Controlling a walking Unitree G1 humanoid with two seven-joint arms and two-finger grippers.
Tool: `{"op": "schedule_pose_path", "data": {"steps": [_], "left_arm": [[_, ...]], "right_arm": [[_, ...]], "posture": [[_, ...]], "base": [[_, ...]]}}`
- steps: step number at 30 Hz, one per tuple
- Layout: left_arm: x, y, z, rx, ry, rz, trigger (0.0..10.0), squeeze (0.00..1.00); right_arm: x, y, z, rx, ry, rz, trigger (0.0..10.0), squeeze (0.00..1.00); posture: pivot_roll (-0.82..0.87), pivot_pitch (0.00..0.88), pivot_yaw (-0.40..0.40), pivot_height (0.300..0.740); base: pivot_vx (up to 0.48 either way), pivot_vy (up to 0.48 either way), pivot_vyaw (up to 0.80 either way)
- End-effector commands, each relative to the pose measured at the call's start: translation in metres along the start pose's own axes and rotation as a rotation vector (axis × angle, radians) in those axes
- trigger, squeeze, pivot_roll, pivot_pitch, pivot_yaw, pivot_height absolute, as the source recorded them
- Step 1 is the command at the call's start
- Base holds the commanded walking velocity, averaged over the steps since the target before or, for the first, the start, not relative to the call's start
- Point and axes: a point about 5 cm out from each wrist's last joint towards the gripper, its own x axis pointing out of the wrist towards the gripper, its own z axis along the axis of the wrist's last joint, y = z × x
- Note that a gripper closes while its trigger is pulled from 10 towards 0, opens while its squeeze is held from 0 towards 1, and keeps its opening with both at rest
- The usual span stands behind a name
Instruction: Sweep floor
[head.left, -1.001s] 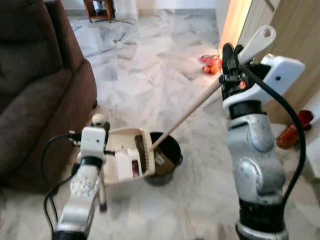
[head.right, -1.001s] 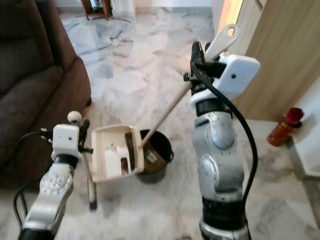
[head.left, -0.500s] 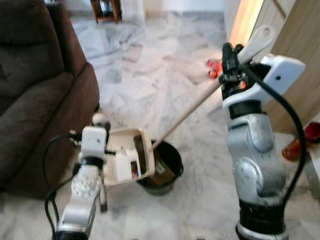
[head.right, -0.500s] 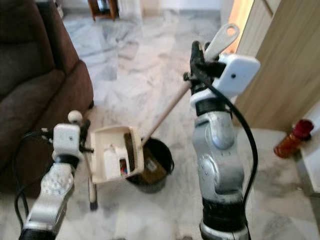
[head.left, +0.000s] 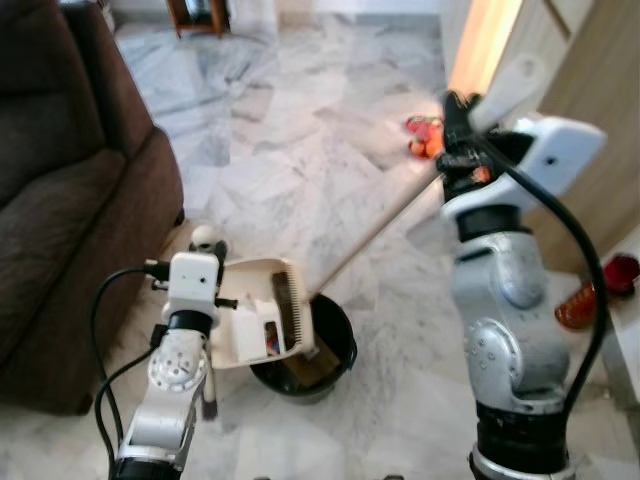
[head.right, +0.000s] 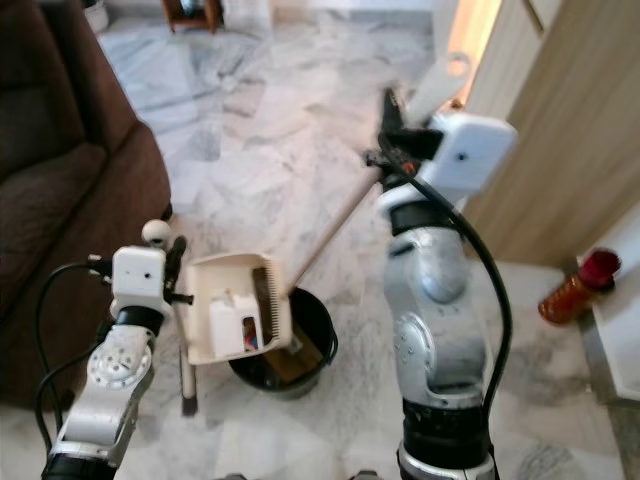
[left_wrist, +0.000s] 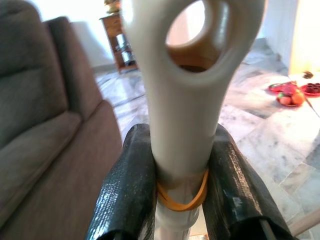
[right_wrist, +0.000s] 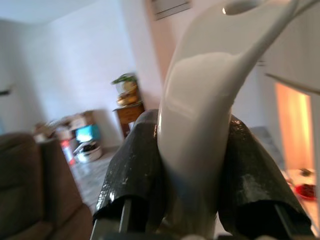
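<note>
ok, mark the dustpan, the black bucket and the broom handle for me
dustpan (head.left: 252, 290): left eye view, on its pale back wall, above the litter.
black bucket (head.left: 340, 343): left eye view, on the right side of its rim.
broom handle (head.left: 375, 232): left eye view, midway along the wooden shaft.

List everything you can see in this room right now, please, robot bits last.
dustpan: one, cream, tipped over the bin, litter inside
broom: one, pale handle, head down at the bin
bin: one, black, on the marble floor
sofa: one, dark brown, robot's left
fruit plates: red, far floor
bottle: one, red, by the wooden panel
left gripper: shut on dustpan handle
right gripper: shut on broom handle
</note>
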Motion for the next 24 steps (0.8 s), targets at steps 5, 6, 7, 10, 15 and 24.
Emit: {"op": "schedule_pose_path", "data": {"steps": [5, 6, 7, 10, 15, 24], "left_arm": [[-0.001, 0.005, 0.006, 0.028, -0.036, 0.013, 10.0, 0.00], [-0.001, 0.005, 0.006, 0.028, -0.036, 0.013, 10.0, 0.00], [-0.001, 0.005, 0.006, 0.028, -0.037, 0.013, 10.0, 0.00], [-0.002, 0.004, 0.006, 0.026, -0.037, 0.011, 10.0, 0.00], [-0.002, 0.003, 0.005, 0.025, -0.036, 0.008, 10.0, 0.00], [-0.003, 0.003, 0.005, 0.025, -0.036, 0.008, 10.0, 0.00]], "right_arm": [[-0.002, 0.025, 0.023, -0.014, -0.138, 0.102, 10.0, 0.00], [-0.003, 0.026, 0.023, -0.019, -0.142, 0.105, 10.0, 0.00], [-0.003, 0.026, 0.023, -0.020, -0.144, 0.107, 10.0, 0.00], [-0.006, 0.032, 0.026, -0.063, -0.174, 0.139, 10.0, 0.00], [-0.008, 0.040, 0.027, -0.155, -0.213, 0.189, 10.0, 0.00], [-0.018, 0.056, 0.023, -0.208, -0.237, 0.271, 10.0, 0.00]], "posture": [[0.09, 0.145, 0.033, 0.740], [0.09, 0.145, 0.033, 0.740], [0.09, 0.146, 0.033, 0.740], [0.09, 0.146, 0.032, 0.740], [0.09, 0.143, 0.031, 0.740], [0.09, 0.143, 0.029, 0.740]], "base": [[0.000, 0.000, 0.00], [0.000, 0.000, 0.00], [0.000, 0.000, 0.00], [0.000, 0.000, 0.00], [0.000, 0.000, 0.00], [0.000, 0.000, 0.00]]}}
